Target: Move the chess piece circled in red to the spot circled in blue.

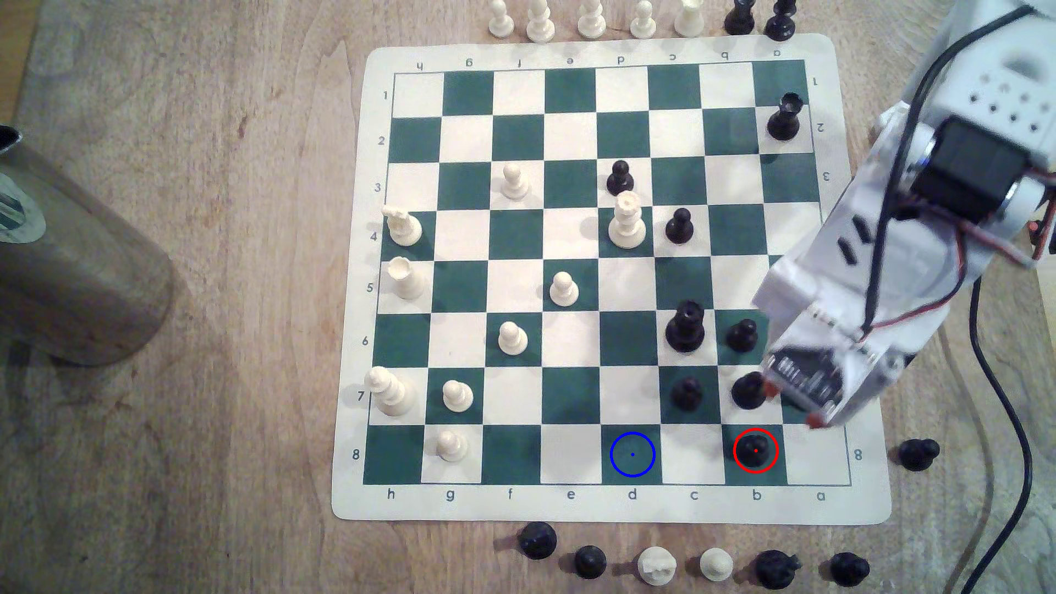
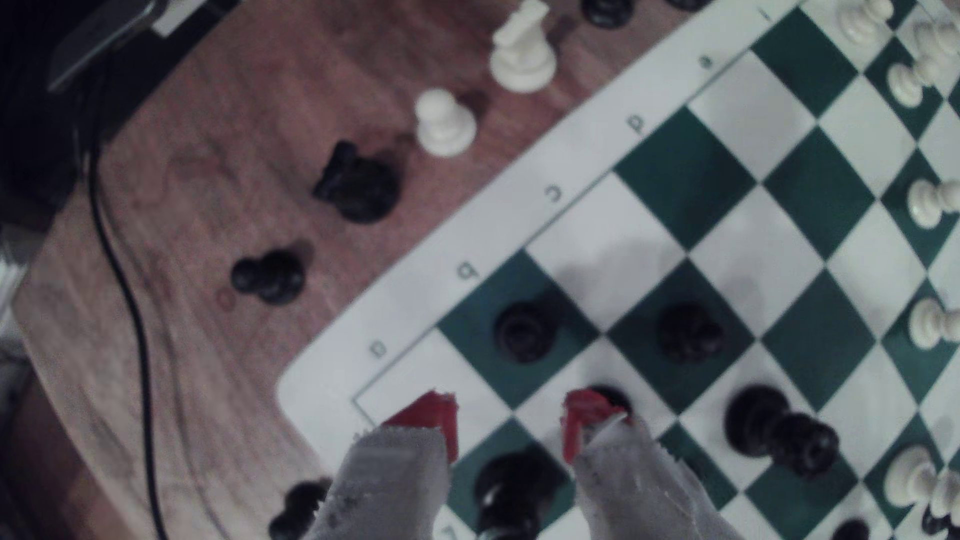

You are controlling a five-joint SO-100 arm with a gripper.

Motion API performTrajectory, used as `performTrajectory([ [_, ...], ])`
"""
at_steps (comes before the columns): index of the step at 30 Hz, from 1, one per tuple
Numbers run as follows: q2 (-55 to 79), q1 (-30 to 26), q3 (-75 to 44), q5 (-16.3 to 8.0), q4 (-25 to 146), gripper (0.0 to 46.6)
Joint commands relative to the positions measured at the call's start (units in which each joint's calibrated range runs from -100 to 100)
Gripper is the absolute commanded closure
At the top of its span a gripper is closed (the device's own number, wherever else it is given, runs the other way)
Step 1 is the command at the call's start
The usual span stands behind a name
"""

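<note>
The wrist view looks down past the gripper (image 2: 511,420), whose two red-tipped fingers (image 2: 431,415) stand apart with nothing between them, above the corner of the board near the a and b files. In the exterior view the gripper (image 1: 791,406) hangs over the a7 and b7 area at that view's right, its white arm (image 1: 891,228) slanting in from the upper right with black and red cables along it.

Just beyond the tips, the black pawn (image 1: 755,450) stands upright on b8, a dark green square in the row nearest the board's lettered edge, ringed in red in the exterior view. In the wrist view the same pawn (image 2: 524,329) shows as a small dark shape with a round head and flared base, blurred. Two squares away along the same row, toward the exterior view's left, the blue-ringed square (image 1: 632,454) at d8 is bare, with a tiny blue dot at its centre.

The roll-up chessboard (image 1: 628,505), green and cream with a pale border, lies flat on a wooden table (image 1: 200,457) with visible grain. Captured pieces line the table above and below the board, and a black cable (image 1: 1006,400) trails along the exterior view's right edge.
</note>
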Motion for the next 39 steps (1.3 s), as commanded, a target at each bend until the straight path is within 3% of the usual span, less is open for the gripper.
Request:
performTrajectory([
  [1, 4.7, -0.4, -4.8, -0.4, -3.7, 35.6],
  [39, 23.3, 0.0, -9.8, -1.5, -9.5, 37.5],
])
